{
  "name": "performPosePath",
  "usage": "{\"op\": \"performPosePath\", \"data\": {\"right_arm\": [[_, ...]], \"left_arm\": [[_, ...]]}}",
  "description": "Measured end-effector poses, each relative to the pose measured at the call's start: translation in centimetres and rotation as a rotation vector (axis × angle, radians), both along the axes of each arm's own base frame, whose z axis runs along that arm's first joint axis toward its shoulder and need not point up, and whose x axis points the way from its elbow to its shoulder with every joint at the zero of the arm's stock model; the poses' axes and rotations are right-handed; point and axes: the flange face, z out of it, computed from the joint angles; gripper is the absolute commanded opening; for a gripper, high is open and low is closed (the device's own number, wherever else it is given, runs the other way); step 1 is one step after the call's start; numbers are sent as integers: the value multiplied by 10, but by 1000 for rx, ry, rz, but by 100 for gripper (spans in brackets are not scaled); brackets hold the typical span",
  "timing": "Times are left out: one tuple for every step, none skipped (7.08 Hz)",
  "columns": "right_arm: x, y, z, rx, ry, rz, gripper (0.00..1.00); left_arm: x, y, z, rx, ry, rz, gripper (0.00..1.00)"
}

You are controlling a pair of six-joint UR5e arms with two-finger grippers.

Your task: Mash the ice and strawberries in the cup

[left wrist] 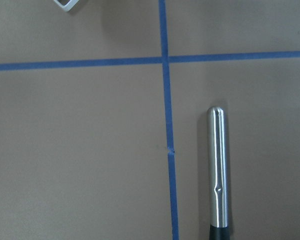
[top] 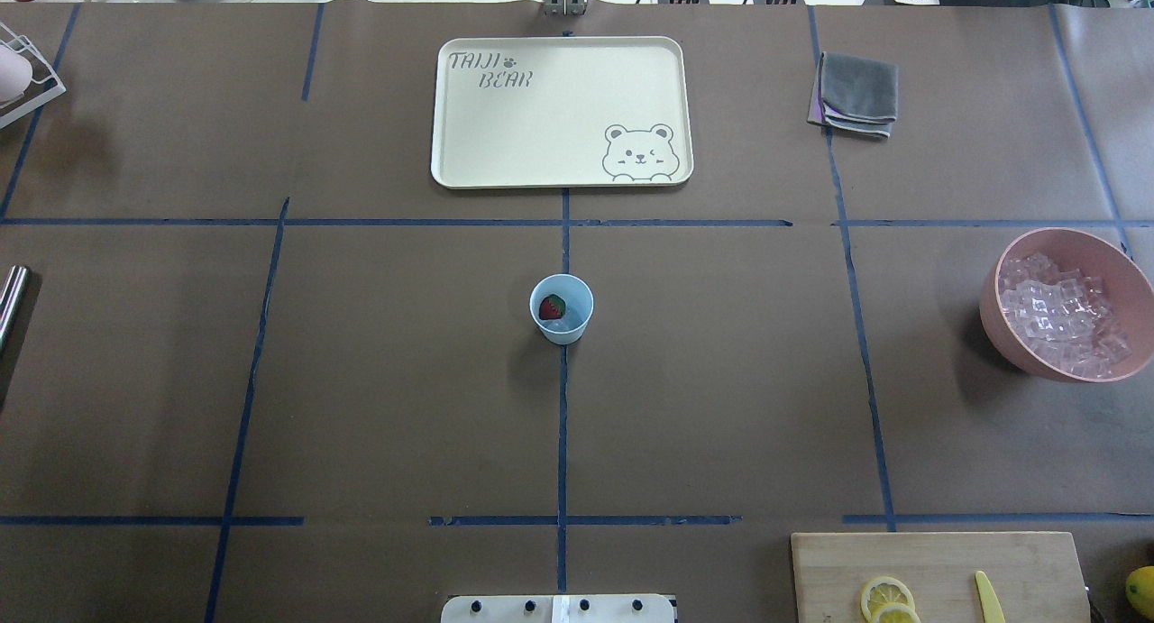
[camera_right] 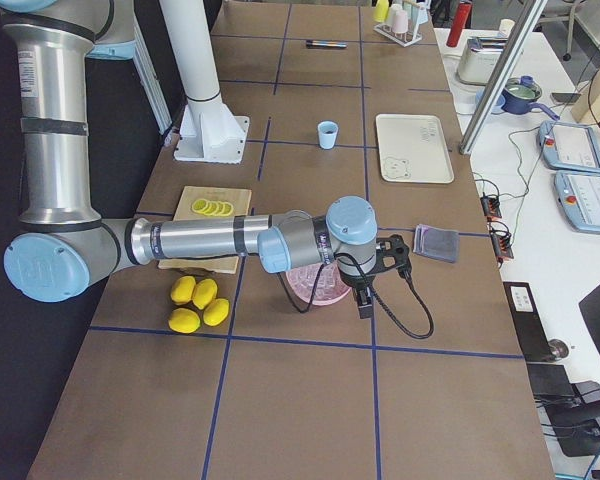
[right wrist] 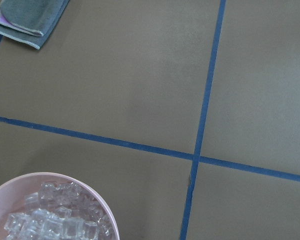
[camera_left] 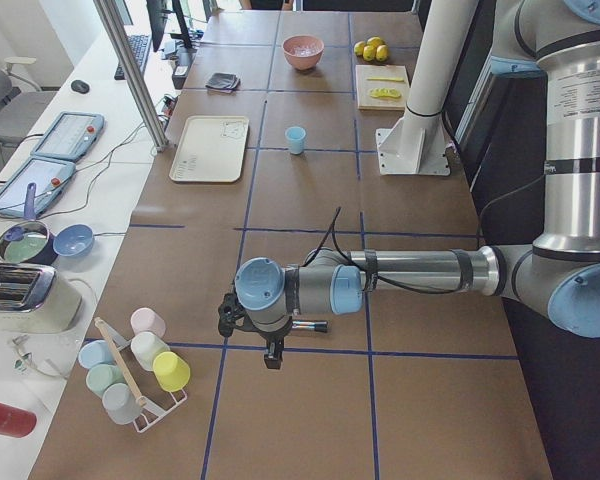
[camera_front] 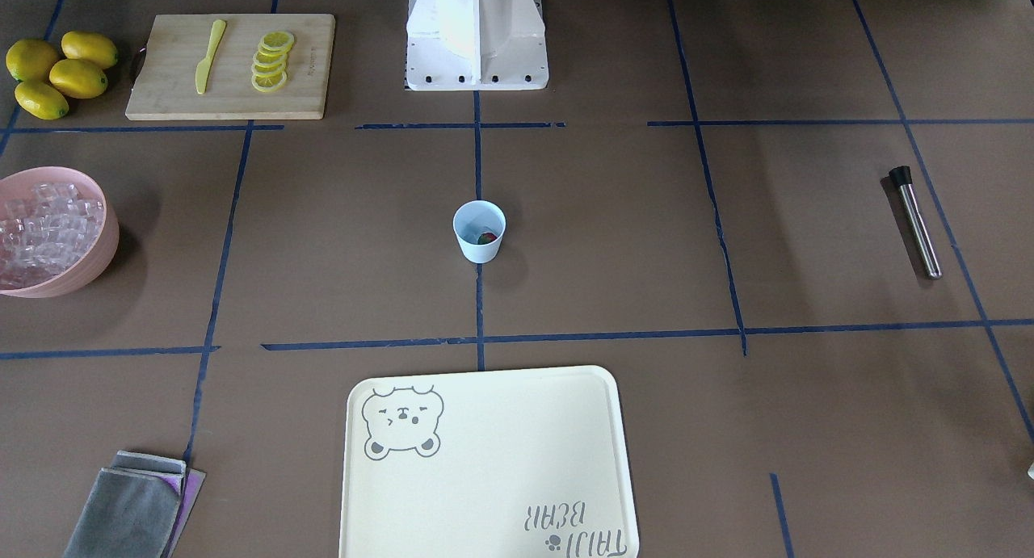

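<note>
The pale blue cup [top: 561, 308] stands upright at the table's centre with a dark red strawberry [top: 551, 307] inside it. Clear ice cubes [top: 1062, 309] fill a large pink bowl [top: 1001, 321] on my right side. Whether any ice lies in the cup I cannot tell. My left gripper [camera_left: 270, 348] hangs above a steel muddler [camera_front: 915, 221] at the table's left end; its wrist view shows the muddler [left wrist: 217, 170] and no fingers. My right gripper [camera_right: 365, 298] hovers beside the pink bowl [camera_right: 315, 288]. Both grippers are open.
A cream tray [top: 460, 168] lies at the far side, with a folded grey cloth [top: 856, 91] to its right. A wooden cutting board [camera_front: 161, 98] carries lemon slices [camera_front: 271, 60] and a yellow knife [camera_front: 208, 55], with whole lemons [camera_front: 60, 73] beside it. A rack of cups [camera_left: 140, 365] stands on the table at its far left corner.
</note>
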Motion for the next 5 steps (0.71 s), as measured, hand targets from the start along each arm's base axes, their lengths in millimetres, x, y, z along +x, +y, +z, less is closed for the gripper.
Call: {"op": "performPosePath", "data": {"right_arm": [[0, 1, 3, -5, 1, 0, 100], [0, 2, 7, -14, 1, 0, 99], [0, 4, 12, -25, 1, 0, 100], [0, 5, 18, -37, 1, 0, 100], [0, 6, 28, -54, 2, -2, 100]], "left_arm": [[-1, 0, 2, -3, 1, -4, 100], [-2, -2, 0, 1, 1, -8, 100], [-5, -5, -4, 8, -1, -15, 100], [-8, -9, -9, 17, -2, -22, 100], [-12, -12, -12, 24, -7, -30, 100]]}}
